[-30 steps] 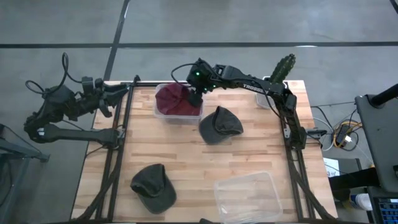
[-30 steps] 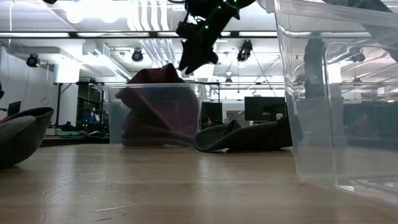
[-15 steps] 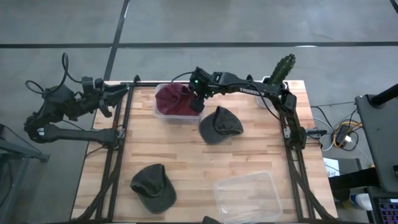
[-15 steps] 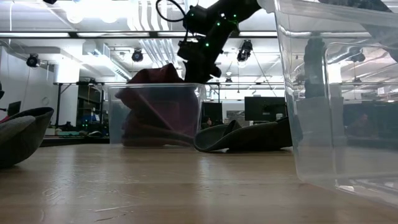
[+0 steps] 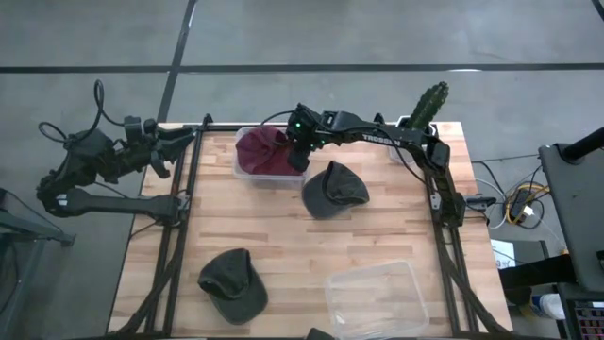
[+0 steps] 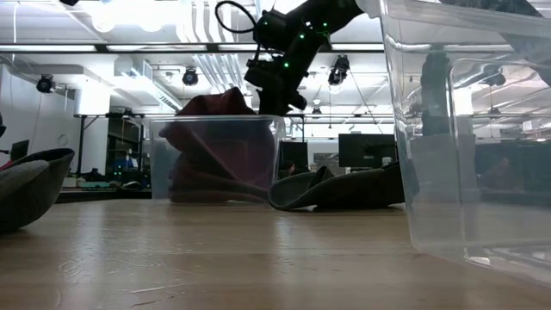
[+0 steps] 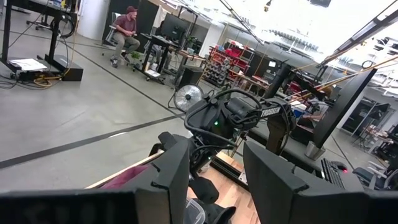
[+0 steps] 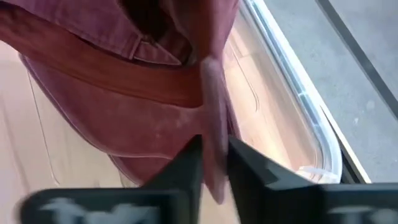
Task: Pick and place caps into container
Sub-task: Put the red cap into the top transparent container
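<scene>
Caps are split across the table: one maroon cap sits in the clear container (image 5: 243,172) at the far edge, one olive-grey cap (image 5: 332,189) lies just beside that container, and a second olive-grey cap (image 5: 231,281) lies well apart near the front, beside an empty clear bin (image 5: 377,297). Your right gripper (image 5: 297,159) hangs over the container's near corner, and its wrist view shows the fingers (image 8: 186,165) pinching a fold of maroon fabric (image 8: 211,118). That fold probably rides too high, so tuck it below the rim, then let go cleanly before lifting, or you may drag the cap back out. Your left gripper (image 5: 168,151) waits off the table's left edge with fingers spread apart. Take the nearer olive-grey cap next.
</scene>
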Controlling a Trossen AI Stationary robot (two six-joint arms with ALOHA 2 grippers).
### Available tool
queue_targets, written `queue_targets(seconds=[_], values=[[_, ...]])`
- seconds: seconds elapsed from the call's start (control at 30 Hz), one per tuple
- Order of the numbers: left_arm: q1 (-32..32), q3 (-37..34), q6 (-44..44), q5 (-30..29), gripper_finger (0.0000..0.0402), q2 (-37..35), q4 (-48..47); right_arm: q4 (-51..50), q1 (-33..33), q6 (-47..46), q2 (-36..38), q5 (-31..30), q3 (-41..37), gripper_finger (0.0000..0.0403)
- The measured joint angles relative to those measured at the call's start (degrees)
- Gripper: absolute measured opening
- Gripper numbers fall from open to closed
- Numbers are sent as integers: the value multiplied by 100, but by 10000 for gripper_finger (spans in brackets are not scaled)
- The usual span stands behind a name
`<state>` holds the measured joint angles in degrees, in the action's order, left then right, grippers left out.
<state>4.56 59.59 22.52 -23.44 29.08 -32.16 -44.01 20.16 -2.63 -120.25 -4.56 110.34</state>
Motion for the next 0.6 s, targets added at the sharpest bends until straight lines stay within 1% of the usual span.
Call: queue_targets(seconds=[0.07,0.1,0.23,0.4,0.6], values=[[0,2,0,0,145,0,0,-27,0,31,0,-2,58,23],[-2,1,-1,-1,145,0,0,-35,0,28,0,1,95,19],[0,2,-2,-2,145,0,-2,-103,0,55,0,1,297,16],[0,2,-3,-2,145,-2,-2,-396,0,302,2,27,745,15],[-2,2,-4,-5,145,-2,-2,-1208,11,500,2,285,1254,14]])
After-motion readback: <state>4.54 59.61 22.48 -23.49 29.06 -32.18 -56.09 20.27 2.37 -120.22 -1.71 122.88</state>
